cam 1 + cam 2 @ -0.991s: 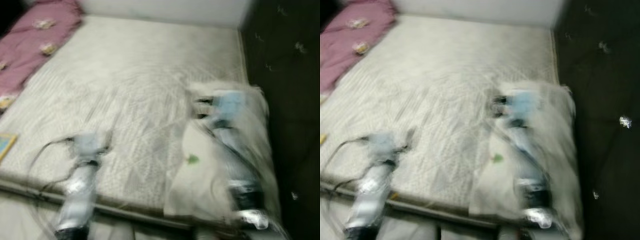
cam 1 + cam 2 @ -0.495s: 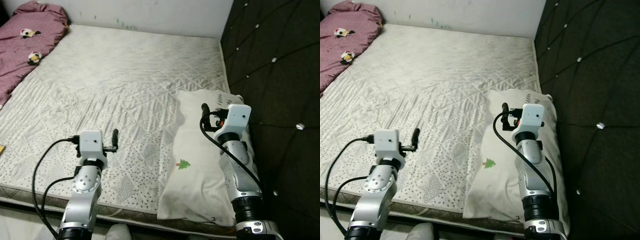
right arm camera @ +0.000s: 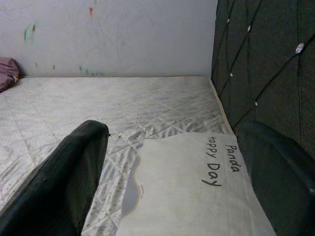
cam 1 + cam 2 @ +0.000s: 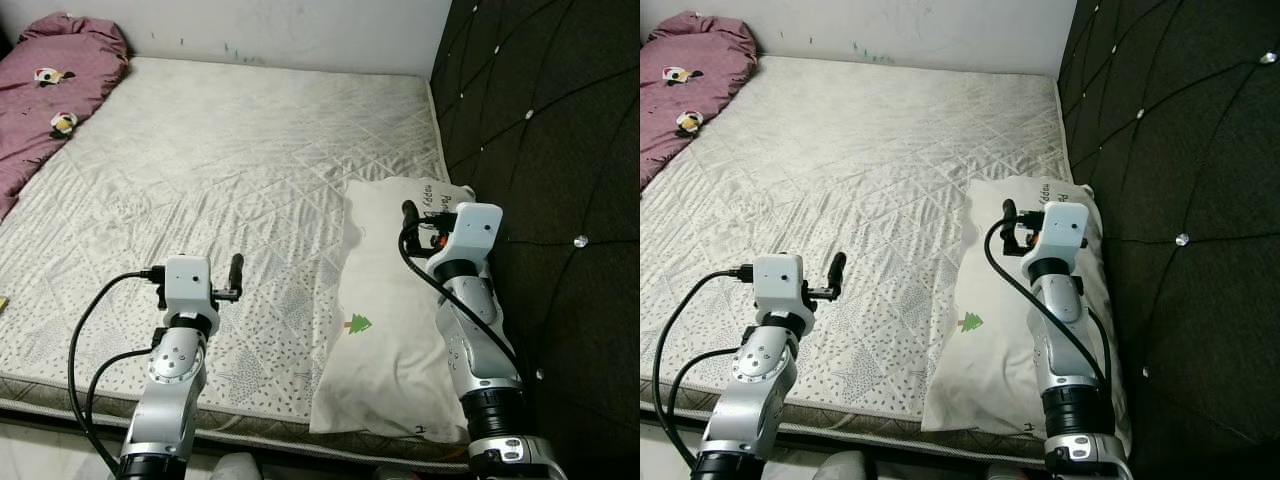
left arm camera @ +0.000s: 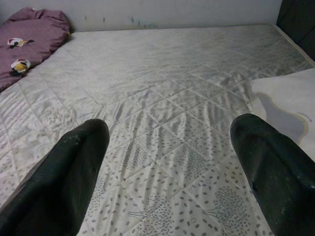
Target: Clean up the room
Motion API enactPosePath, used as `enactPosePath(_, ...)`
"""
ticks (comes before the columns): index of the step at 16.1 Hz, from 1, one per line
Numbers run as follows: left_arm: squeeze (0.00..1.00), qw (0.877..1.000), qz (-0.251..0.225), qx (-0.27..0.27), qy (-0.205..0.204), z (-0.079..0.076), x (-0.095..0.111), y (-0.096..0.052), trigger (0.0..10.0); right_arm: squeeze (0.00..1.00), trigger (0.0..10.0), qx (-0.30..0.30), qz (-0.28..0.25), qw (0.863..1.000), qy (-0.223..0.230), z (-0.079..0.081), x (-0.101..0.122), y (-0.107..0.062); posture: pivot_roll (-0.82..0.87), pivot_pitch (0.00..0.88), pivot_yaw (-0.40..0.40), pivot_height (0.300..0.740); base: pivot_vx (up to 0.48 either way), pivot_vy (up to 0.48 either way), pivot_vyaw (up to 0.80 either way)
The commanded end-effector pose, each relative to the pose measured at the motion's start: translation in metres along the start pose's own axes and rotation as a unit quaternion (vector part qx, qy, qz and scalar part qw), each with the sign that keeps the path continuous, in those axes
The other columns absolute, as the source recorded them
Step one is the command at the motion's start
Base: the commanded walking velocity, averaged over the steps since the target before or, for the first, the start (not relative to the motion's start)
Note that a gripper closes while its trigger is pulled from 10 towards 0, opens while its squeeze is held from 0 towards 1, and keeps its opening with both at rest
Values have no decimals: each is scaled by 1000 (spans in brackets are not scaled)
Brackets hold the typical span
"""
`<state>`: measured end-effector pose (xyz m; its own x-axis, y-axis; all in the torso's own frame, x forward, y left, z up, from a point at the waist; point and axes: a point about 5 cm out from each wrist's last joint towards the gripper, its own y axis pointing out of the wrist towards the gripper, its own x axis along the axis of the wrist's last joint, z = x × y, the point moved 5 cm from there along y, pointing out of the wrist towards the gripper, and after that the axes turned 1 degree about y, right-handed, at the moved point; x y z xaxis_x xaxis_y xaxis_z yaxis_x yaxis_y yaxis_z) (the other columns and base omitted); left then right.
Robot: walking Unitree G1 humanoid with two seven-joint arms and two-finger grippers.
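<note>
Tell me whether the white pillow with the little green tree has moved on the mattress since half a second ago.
No. The white pillow lies along the dark tufted headboard at the quilted mattress's near corner as before; only the camera shifted.

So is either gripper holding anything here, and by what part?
Nothing is held. The left gripper is open over the mattress; the right gripper is open above the pillow.

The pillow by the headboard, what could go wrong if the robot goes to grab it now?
1. The pillow overhangs the mattress edge, so a tug might slide it off.
2. The right tool, open above it, sits near the dark headboard and could bump it.
3. The left tool, open over bare mattress, may pinch the quilted cover.
</note>
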<state>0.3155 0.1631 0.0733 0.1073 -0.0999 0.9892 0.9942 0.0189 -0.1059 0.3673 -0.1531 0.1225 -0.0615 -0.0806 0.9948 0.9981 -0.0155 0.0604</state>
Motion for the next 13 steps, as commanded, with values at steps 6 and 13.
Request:
enactPosePath(6, 0, 1000, -14, 14, 6, 3, 5, -1, 10000, 0, 10000, 11, 4, 1000, 13, 8, 1, 2, 13, 61, 11, 740, 0, 0, 0)
enactPosePath(13, 0, 1000, -9, -11, -4, -11, 1, 5, 10000, 0, 10000, 4, 27, 999, 27, 15, -20, -2, 29, 20, -16, 740, 0, 46, 0)
